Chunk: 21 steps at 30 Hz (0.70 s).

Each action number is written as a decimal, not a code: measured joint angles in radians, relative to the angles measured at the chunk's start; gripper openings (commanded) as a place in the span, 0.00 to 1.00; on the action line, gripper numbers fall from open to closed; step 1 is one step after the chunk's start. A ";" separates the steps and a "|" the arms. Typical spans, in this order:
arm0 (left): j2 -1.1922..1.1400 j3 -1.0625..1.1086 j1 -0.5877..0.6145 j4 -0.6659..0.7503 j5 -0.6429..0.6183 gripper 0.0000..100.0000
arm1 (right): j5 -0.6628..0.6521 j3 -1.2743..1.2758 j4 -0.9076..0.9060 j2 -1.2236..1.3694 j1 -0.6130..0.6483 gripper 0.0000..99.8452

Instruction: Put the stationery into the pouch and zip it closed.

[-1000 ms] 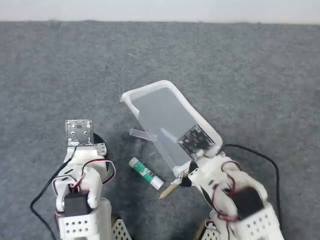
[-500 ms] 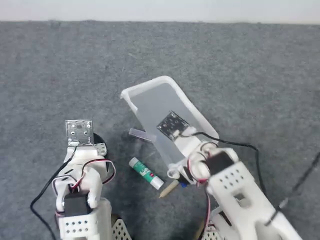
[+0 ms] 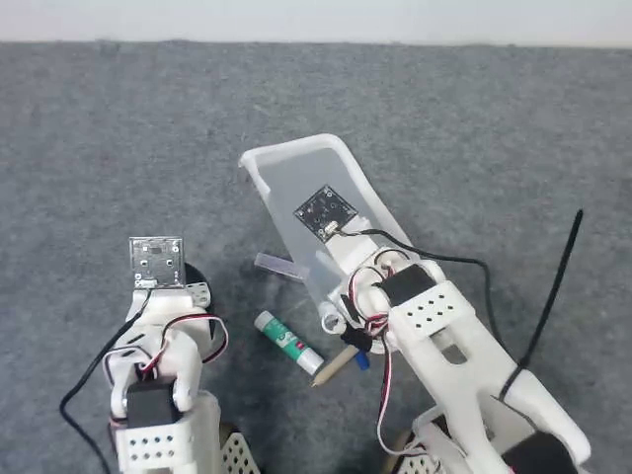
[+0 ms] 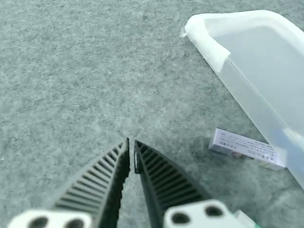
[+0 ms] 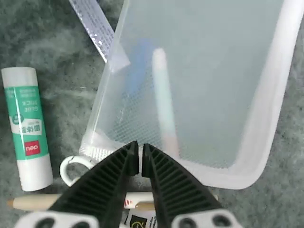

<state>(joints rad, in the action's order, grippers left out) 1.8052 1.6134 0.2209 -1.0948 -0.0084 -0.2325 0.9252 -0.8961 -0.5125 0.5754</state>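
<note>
Hovering over the pouch [image 5: 213, 61], right fingers [image 5: 111, 173] pressed together.

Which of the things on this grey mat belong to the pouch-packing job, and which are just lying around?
Job things: pouch; glue stick; pencil; small lilac pack; white pen-like stick and blue item, both inside the pouch.
Just there: grey mat; pale surface behind it.
</note>
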 measured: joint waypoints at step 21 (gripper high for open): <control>0.000 0.000 0.097 0.025 -0.101 0.28 | 0.000 0.000 -0.399 -0.319 0.213 0.18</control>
<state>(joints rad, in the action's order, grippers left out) 1.8052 1.6134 0.3176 -1.0702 -0.1097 -0.2325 0.9252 -1.2950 -0.8316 0.7887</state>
